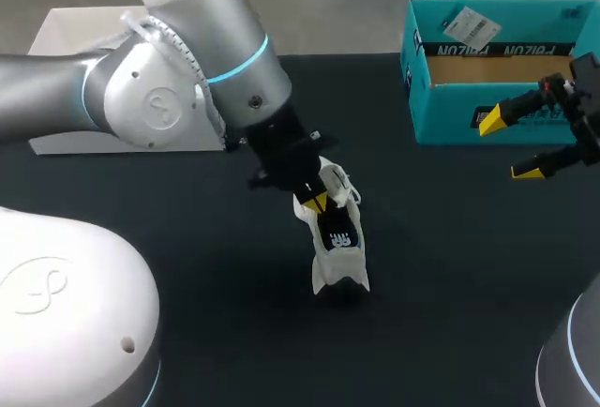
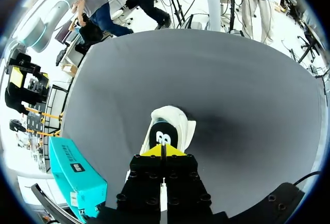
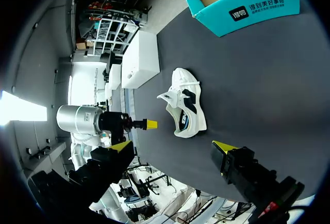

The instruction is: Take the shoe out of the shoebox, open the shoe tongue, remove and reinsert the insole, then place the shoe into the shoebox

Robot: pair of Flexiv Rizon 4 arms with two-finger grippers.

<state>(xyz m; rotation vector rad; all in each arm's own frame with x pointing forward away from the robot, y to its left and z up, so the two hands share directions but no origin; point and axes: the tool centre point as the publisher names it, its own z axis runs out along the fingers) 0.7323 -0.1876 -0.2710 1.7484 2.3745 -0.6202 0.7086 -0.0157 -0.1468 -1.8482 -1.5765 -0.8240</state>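
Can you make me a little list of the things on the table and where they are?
shoe: white, on the table, out of the box
shoebox: teal, open, far right
left end effector: shut, just over the shoe's opening
right end effector: open, in front of the shoebox, holding nothing

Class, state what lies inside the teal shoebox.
Inside the shoebox only brown floor shows; the shoe lies out on the table. The near wall covers the floor's front strip.
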